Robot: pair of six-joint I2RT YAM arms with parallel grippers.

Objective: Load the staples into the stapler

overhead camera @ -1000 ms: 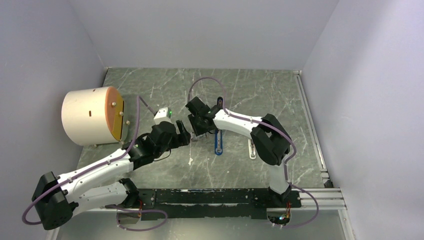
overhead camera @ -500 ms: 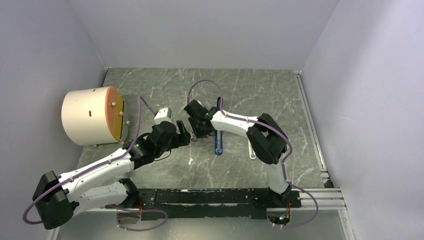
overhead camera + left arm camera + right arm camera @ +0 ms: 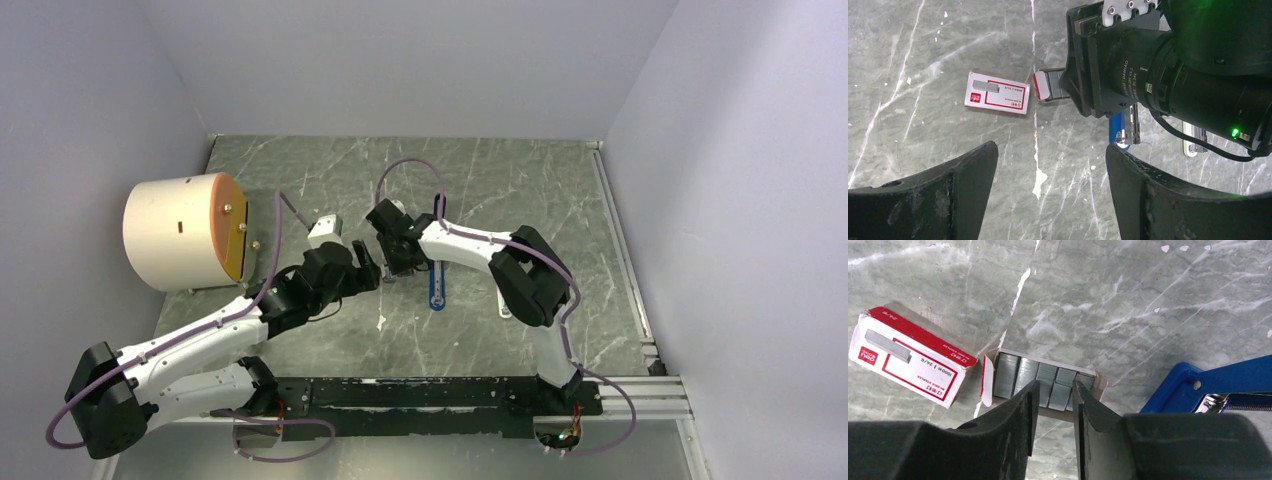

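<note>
The staples point(image 3: 1040, 380) are grey ribbed strips lying side by side in an open cardboard tray; the left wrist view shows the tray end point(image 3: 1048, 85) half hidden behind the right wrist. My right gripper point(image 3: 1054, 388) hangs just over the tray, jaws a narrow gap apart above one strip, holding nothing. The blue stapler point(image 3: 1208, 380) lies to the tray's right, its metal channel showing, and is also in the top view point(image 3: 437, 290). My left gripper point(image 3: 1050, 150) is wide open and empty, above bare table near the tray.
The red box sleeve with a white label point(image 3: 908, 357) lies left of the tray. A pale bar point(image 3: 505, 297) lies right of the stapler. A large beige cylinder point(image 3: 185, 232) stands at the table's left edge. Both grippers point(image 3: 385, 265) are close together mid-table.
My right arm's wrist has shifted slightly left and back over the tray. The left arm has not moved.
</note>
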